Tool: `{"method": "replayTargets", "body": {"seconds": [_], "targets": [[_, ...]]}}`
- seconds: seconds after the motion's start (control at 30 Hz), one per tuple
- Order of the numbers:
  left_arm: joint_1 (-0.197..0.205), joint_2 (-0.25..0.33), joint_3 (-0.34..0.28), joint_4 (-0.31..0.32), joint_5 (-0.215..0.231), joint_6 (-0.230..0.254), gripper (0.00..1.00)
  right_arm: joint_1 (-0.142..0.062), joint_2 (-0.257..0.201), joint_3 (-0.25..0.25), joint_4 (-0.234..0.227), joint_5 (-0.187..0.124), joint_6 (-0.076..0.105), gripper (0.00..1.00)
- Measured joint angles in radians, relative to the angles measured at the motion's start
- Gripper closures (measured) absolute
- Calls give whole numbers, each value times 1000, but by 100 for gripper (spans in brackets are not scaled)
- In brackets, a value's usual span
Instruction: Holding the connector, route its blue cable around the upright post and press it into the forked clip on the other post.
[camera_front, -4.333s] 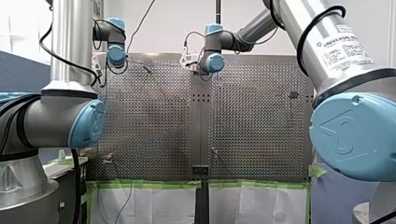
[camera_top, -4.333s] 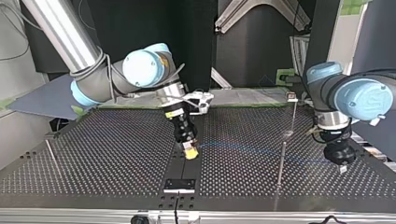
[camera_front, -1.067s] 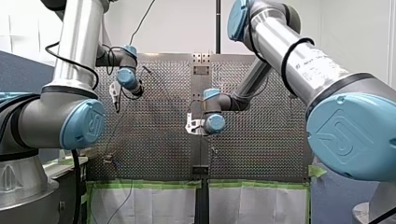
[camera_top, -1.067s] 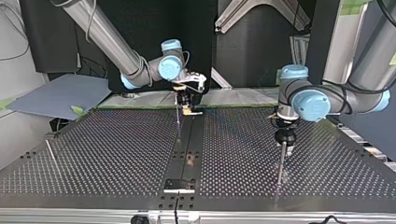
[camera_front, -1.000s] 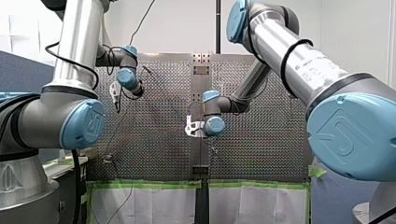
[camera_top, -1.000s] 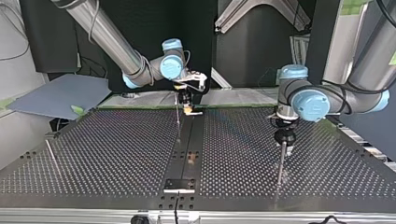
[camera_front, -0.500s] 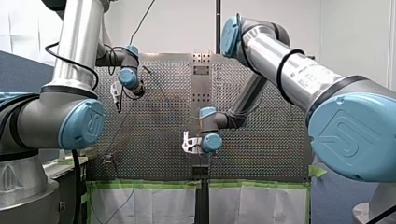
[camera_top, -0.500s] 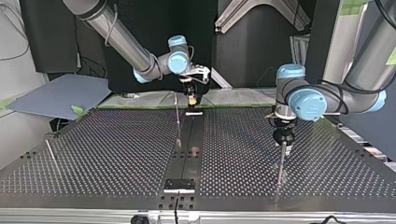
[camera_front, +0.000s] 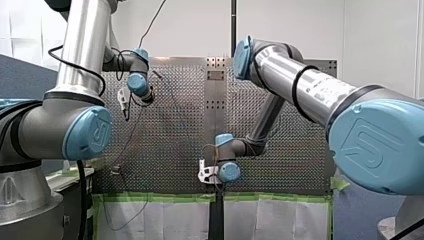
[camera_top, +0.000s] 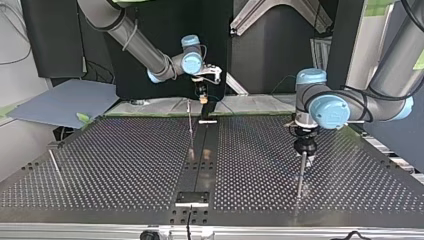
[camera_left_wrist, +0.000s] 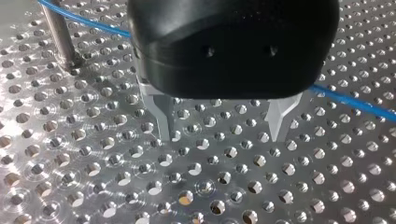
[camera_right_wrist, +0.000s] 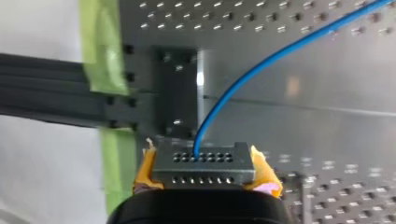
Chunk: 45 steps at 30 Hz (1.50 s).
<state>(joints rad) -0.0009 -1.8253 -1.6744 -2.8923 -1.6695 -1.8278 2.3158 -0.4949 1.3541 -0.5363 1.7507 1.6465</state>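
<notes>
Right arm has hauled the connector (camera_right_wrist: 204, 164) to the table's (camera_top: 125, 165) taped edge

Right gripper (camera_right_wrist: 203, 159) clamps the connector between its yellow pads, and the blue cable (camera_right_wrist: 261, 65) trails away across the table. Left gripper (camera_left_wrist: 222, 135) hangs wide open and empty near the post (camera_left_wrist: 58, 35), with the cable passing behind it (slack not taken up, routing not done).

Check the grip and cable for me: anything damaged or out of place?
Only the yellow pads of the right gripper: their edges look ragged and frayed beside the connector. The connector sits square between them, and the cable leaves it in a smooth curve. The left gripper is open and empty.
</notes>
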Motion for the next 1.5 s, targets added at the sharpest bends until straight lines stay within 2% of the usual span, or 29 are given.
{"method": "replayTargets", "body": {"seconds": [0.4, 0.73, 0.93, 1.33, 1.5], "targets": [[-2, 0, -1, -1, -11, 2, 0, -16, 100, 0, -49, 1, 0, 100], [-3, 0, 0, 0, -12, 3, 0, -65, 186, 0, -109, 3, 4, 100], [-3, 0, -1, 1, -12, 4, 0, -85, 233, 0, -138, 2, 4, 100], [-3, 0, -3, -4, -13, 4, 0, -104, 330, 1, -144, 5, -3, 100], [-4, 0, -4, -4, -16, 4, 0, -109, 343, 8, -145, 7, -8, 100]]}}
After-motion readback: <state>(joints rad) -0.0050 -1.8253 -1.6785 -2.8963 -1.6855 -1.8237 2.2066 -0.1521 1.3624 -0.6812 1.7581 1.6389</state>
